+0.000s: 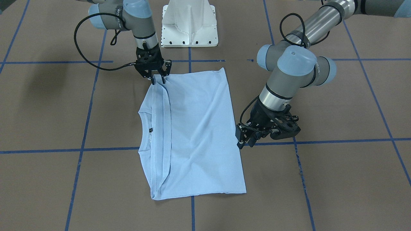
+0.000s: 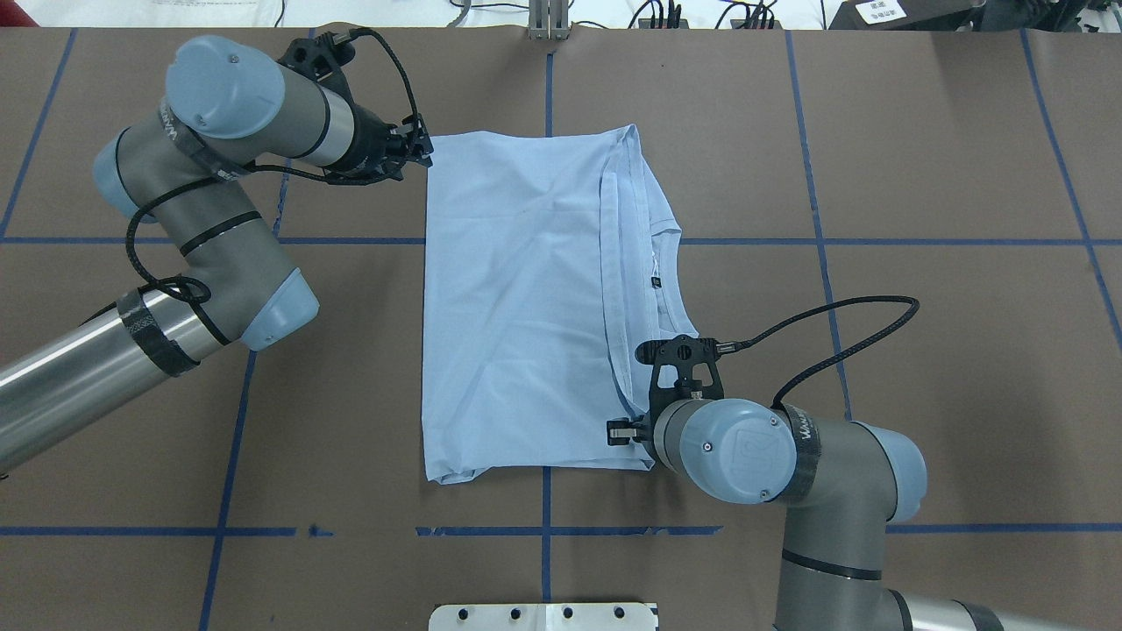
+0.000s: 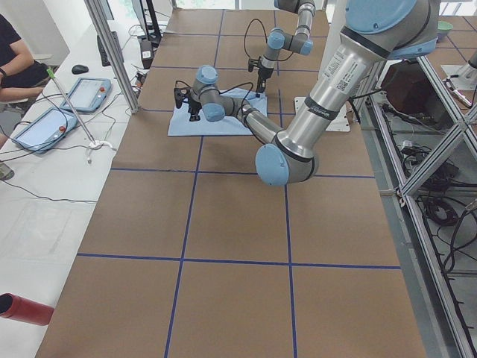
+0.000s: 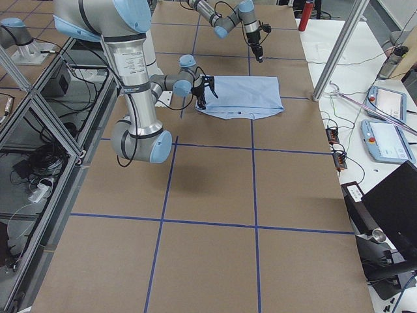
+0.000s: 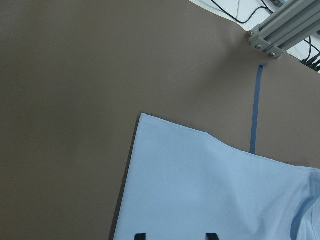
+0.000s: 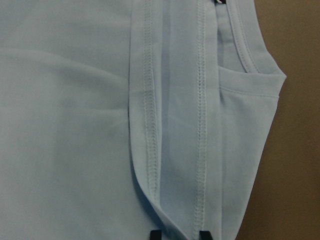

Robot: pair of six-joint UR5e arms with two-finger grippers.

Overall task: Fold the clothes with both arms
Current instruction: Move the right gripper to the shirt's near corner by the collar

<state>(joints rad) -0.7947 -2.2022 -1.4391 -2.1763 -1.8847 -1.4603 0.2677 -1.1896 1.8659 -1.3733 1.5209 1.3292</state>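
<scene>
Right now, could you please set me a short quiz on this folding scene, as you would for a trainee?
1. True or false: the T-shirt lies with its collar toward the right arm.
2. The left arm has its jaws at which part of the shirt? A) the collar B) a corner far from the robot's base C) the middle
3. Fill in: the tape lines on the table are ___.
Key: 1 true; 2 B; 3 blue.
</scene>
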